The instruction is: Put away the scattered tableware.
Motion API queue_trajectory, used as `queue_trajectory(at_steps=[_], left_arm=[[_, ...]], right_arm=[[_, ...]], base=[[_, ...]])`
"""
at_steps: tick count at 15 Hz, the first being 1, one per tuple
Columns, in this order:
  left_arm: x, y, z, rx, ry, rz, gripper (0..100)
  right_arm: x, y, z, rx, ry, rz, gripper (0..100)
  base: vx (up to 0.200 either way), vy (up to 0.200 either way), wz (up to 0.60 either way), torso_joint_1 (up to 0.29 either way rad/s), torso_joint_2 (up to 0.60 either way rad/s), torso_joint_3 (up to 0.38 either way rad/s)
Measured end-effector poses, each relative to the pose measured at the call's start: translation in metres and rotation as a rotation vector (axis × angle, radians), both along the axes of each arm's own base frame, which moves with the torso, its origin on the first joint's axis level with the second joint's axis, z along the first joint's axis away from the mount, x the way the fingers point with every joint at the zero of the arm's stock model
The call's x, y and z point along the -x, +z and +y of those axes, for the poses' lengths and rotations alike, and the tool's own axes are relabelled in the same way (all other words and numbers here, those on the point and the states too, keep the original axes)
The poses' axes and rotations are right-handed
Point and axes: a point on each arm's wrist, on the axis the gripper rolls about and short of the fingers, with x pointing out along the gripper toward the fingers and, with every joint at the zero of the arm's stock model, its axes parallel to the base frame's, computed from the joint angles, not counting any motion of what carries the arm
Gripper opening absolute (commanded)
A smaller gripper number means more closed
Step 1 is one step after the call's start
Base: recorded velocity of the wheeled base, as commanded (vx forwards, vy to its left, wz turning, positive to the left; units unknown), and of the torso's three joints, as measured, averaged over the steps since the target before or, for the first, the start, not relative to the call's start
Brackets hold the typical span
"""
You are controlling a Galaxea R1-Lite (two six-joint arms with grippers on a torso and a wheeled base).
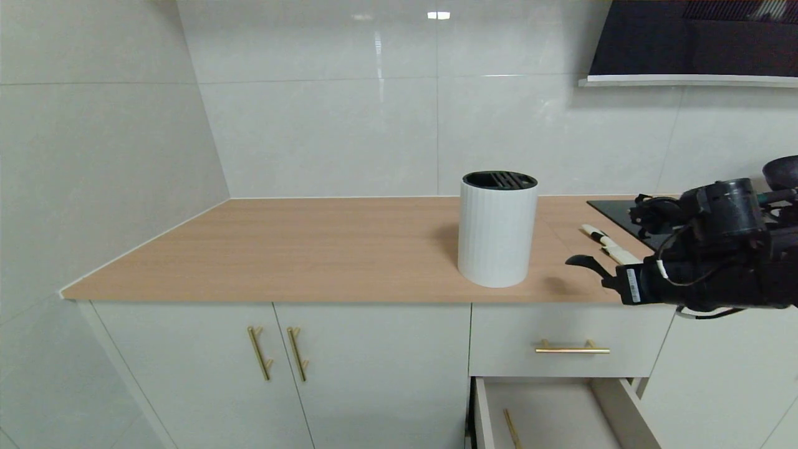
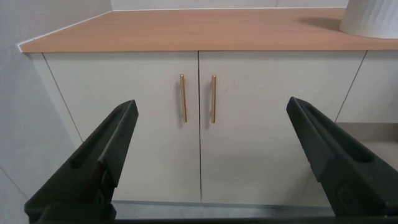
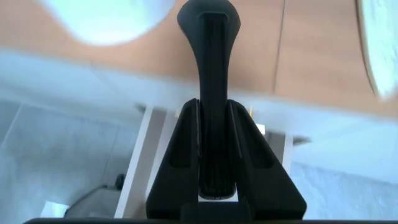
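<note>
Spanning the scene, the wooden desk (image 1: 312, 249) runs along a tiled wall. White cupboard doors (image 2: 199, 155) sit below it, and a drawer (image 1: 548, 418) is pulled open at the near right. A white ribbed holder (image 1: 497, 237) with a black slotted top stands upright right of centre. The left tool (image 2: 211, 109) hangs wide open, facing the cupboard doors. The right tool (image 3: 213, 109), at the desk's near right edge, is clamped on a black handle (image 3: 208, 37). Pale-handled utensils (image 1: 595, 234) lie on the desk, just right of the holder.
</note>
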Motion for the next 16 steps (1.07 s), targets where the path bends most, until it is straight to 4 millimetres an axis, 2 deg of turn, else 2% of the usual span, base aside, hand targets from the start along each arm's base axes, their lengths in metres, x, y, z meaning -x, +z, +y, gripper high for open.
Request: queue_trajectory(at_steps=[3, 6, 16], left_arm=[[0.000, 0.000, 0.000, 0.000, 0.000, 0.000, 100], [0.000, 0.000, 0.000, 0.000, 0.000, 0.000, 100], [0.000, 0.000, 0.000, 0.000, 0.000, 0.000, 100]], right_arm=[[0.036, -0.004, -0.004, 0.009, 0.013, 0.022, 0], [0.051, -0.010, -0.006, 0.027, 0.024, 0.038, 0], [0.058, -0.024, -0.006, 0.082, 0.071, 0.084, 0]], base=[[0.000, 0.000, 0.00, 0.000, 0.00, 0.000], [0.000, 0.000, 0.00, 0.000, 0.00, 0.000], [0.000, 0.000, 0.00, -0.016, 0.04, 0.020]])
